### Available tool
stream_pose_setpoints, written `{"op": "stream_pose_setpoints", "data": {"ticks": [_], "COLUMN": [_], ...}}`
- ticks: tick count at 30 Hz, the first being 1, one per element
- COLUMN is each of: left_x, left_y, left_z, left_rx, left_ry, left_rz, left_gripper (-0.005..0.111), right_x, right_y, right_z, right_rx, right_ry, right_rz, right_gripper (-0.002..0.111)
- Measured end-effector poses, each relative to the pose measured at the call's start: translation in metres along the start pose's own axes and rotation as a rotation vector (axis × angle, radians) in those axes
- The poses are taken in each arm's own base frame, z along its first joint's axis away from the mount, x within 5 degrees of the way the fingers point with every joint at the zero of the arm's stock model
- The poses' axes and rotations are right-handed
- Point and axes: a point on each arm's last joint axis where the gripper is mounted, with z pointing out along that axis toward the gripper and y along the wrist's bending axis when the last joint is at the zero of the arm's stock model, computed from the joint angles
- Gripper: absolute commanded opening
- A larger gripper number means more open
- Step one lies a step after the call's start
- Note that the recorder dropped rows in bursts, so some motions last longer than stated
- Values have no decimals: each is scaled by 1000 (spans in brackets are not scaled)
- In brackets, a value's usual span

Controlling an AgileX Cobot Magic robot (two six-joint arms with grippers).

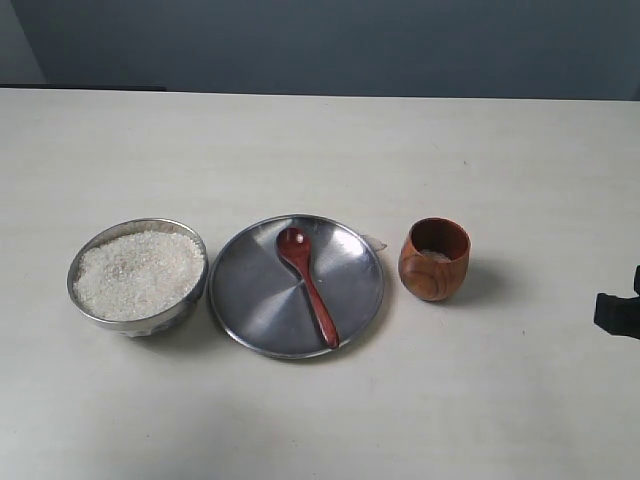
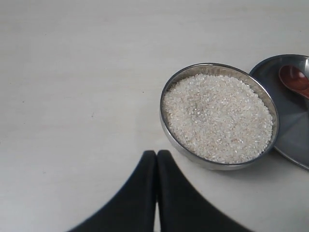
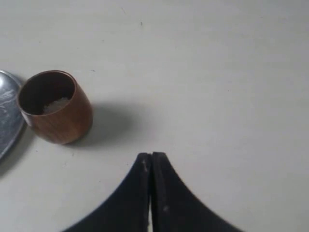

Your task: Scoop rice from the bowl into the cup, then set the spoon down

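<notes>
A shiny steel bowl heaped with white rice stands on the left of the table. The reddish-brown wooden spoon lies on a flat steel plate in the middle, its oval bowl toward the back. The wooden cup stands upright right of the plate, a little rice at its bottom. My left gripper is shut and empty, short of the bowl. My right gripper is shut and empty, away from the cup; only a dark part of it shows at the exterior view's right edge.
A pale table top carries everything, with a dark wall behind its far edge. A small clear scrap lies at the plate's back right rim.
</notes>
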Motion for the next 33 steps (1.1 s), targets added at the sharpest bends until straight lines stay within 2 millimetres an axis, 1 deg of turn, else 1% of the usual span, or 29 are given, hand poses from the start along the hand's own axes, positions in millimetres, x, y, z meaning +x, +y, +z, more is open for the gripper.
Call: {"op": "stream_pose_setpoints", "data": {"ticks": [21,24,27,30,32,33], "left_x": [0,0,-6,-10,-5,1], "left_y": [0,0,0,1,2,2], "left_z": [0,-2,-9,-16,-18,-17], "left_rx": [-1,-1,-3,-1,0,0], "left_ry": [-2,-19,-116,-290,-385,-401], "left_rz": [2,5,17,27,32,34], "left_gripper": [0,0,0,0,0,0], "right_x": [0,0,0,0,0,0], "right_y": [0,0,0,0,0,0], "right_z": [0,0,0,0,0,0], "right_rx": [-2,-3,-3,-3,-3,-3], "right_ry": [1,2,2,2,2,3], "right_rz": [2,3,3,3,3,5], "right_gripper": [0,0,0,0,0,0]}}
